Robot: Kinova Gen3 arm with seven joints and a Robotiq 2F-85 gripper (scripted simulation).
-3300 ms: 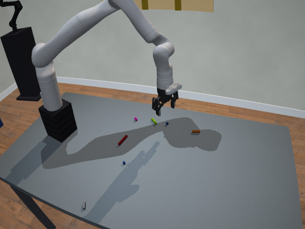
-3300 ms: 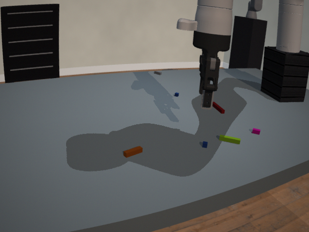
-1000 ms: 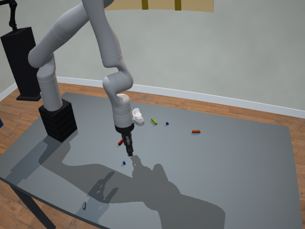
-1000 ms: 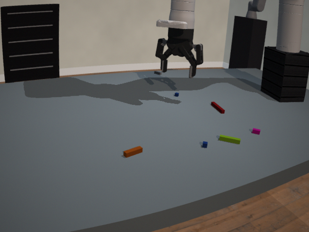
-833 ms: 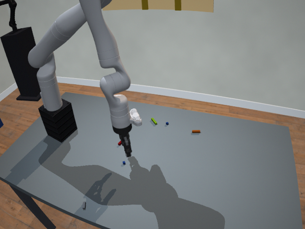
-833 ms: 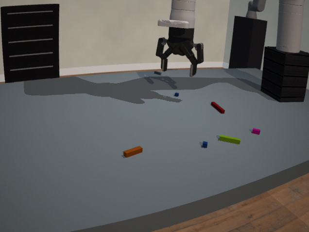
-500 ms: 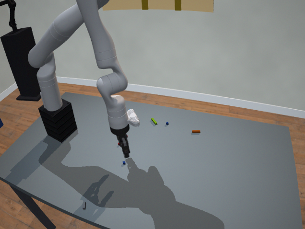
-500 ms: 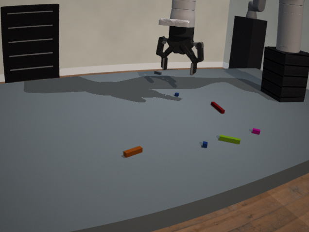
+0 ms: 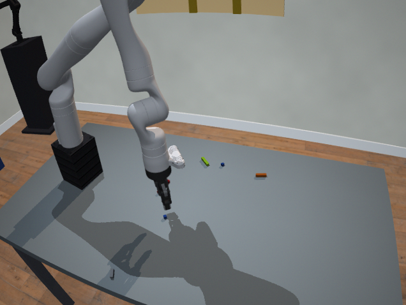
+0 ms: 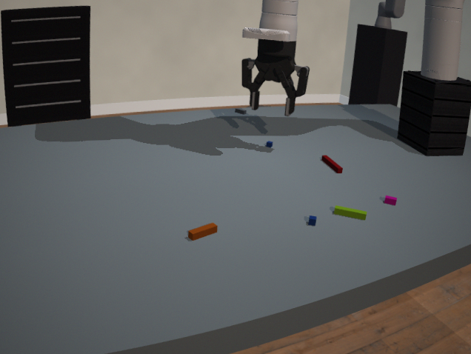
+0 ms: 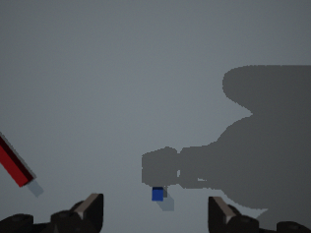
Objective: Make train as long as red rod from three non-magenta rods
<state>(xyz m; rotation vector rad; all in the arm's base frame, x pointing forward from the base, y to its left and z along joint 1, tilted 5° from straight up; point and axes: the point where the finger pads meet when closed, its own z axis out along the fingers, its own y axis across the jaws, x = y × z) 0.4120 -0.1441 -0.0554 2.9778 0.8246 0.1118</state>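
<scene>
1. The fingers (image 9: pixel 167 207) (image 10: pixel 272 109) were apart, with nothing between them, pointing down above the bench (image 9: pixel 311 229) (image 10: pixel 152 285) (image 11: pixel 123 73).
2. Nearest below the fingers lay the near blue (image 9: pixel 165 216) (image 10: pixel 269 144) (image 11: pixel 157 194), on the bench and untouched; in the wrist view it appeared between the two tips.
3. The red (image 9: pixel 168 181) (image 10: pixel 332 164) (image 11: pixel 16 163) lay to the fingers' right in the exterior view and beyond the left tip in the wrist view; from the top they partly hid it.
4. The lime (image 9: pixel 205 161) (image 10: pixel 350 212) and the far blue (image 9: pixel 222 164) (image 10: pixel 312 221) lay near each other, well apart from the fingers, up and to their right in the top view.
5. The orange (image 9: pixel 260 175) (image 10: pixel 203 232) lay farther right of the fingers in that view.
6. The magenta (image 10: pixel 390 200) lay past the lime from the fingers, low and right of them in the exterior view.
7. The grey (image 9: pixel 112 274) (image 10: pixel 240 111) lay well apart, below and left of the fingers in the top view.
8. Every rod rested directly on the bench, separate from the others; the train was unmade.

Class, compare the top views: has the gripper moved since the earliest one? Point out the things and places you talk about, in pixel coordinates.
Yes. The gripper (image 9: pixel 167 208) (image 10: pixel 271 110) (image 11: pixel 155 210) has moved toward the near blue rod (image 9: pixel 165 216) (image 10: pixel 269 144) (image 11: pixel 157 194), away from the orange rod (image 9: pixel 260 175) (image 10: pixel 203 231).
</scene>
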